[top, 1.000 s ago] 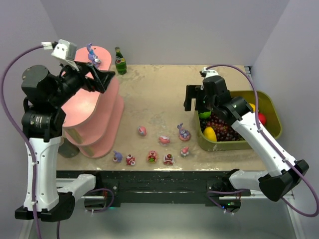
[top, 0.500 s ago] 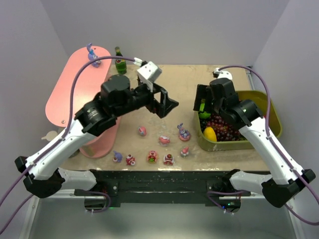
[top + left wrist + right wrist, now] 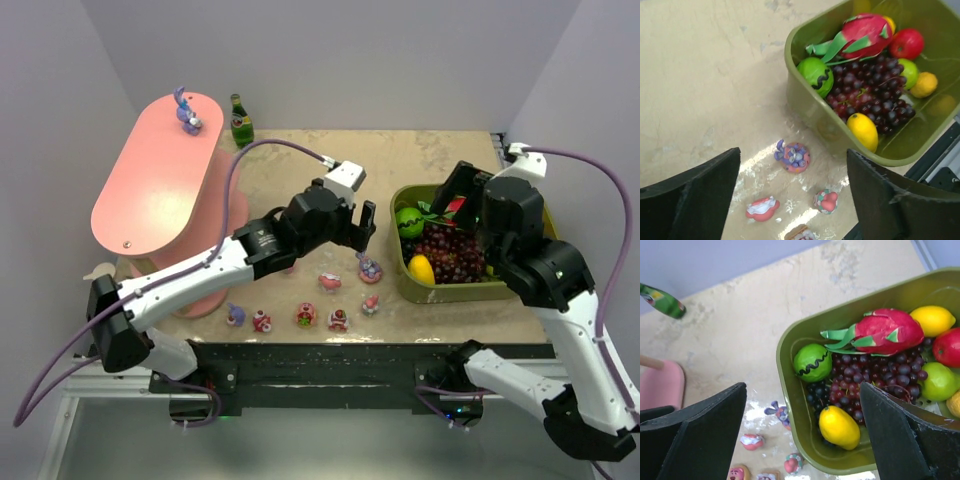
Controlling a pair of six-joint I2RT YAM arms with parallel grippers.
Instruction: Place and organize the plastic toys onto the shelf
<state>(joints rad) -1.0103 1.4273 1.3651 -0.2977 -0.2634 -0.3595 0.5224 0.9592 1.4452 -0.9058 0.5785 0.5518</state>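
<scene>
The salmon-pink shelf [image 3: 150, 170] stands at the far left, with one purple toy [image 3: 187, 112] on its top tier. Several small plastic toys lie in front of it, from a purple one [image 3: 235, 315] to a pink one [image 3: 370, 303]. My left gripper [image 3: 360, 232] hangs open well above a purple bunny on a pink base [image 3: 792, 156]. A red-and-white toy [image 3: 762, 209] and a pink-and-green one [image 3: 826, 201] lie nearer. Over the tub's left end my right gripper [image 3: 455, 192] is open and holds nothing [image 3: 803, 385].
An olive-green tub [image 3: 545, 215] of fake fruit sits at the right, its rim [image 3: 805, 107] close to the bunny toy. A green bottle [image 3: 241, 122] stands at the back beside the shelf. The table's front edge runs just below the toys.
My left arm has swung from the shelf's top tier across to the right and down over the toys beside the tub. The right arm has drawn back to the right.
</scene>
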